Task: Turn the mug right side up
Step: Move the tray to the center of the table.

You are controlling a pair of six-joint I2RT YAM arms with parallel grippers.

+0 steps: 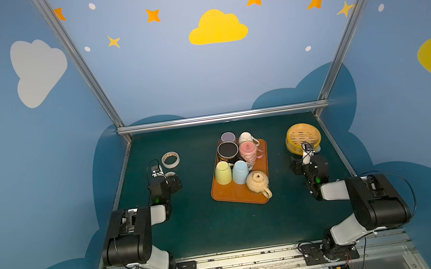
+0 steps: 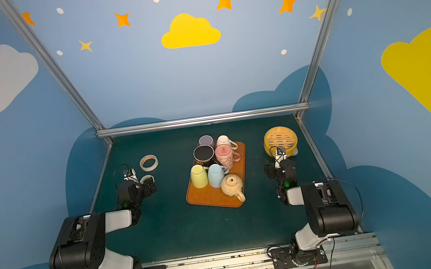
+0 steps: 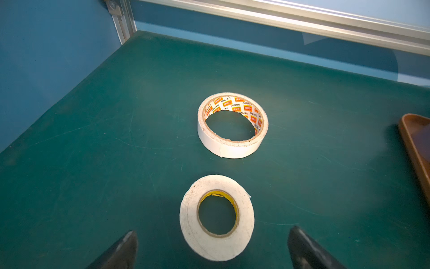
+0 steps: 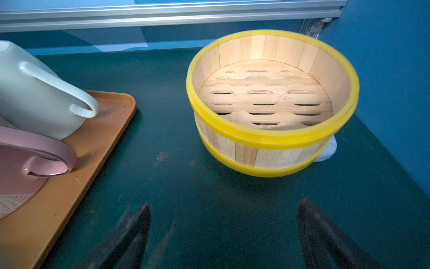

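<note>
Several mugs stand base up on an orange tray [image 1: 234, 195] in the middle of the table. Among them are a yellow mug [image 1: 223, 172], a light blue mug [image 1: 240, 171], a cream mug [image 1: 257, 181], a pink mug [image 1: 248, 150] and a white mug [image 1: 246, 137]. The right wrist view shows the white mug [image 4: 35, 97] and the pink mug [image 4: 23, 158] at the tray's edge. My left gripper [image 1: 173, 179] [image 3: 213, 233] is open at the far left. My right gripper [image 1: 294, 165] [image 4: 224, 205] is open over bare mat, right of the tray. Neither touches a mug.
A small white tape roll [image 3: 216, 216] lies just ahead of my left fingertips, with a larger tape roll [image 3: 232, 125] beyond it. A bamboo steamer basket [image 4: 272, 104] with yellow rims stands ahead of my right gripper, near the back right corner. Metal frame rails border the mat.
</note>
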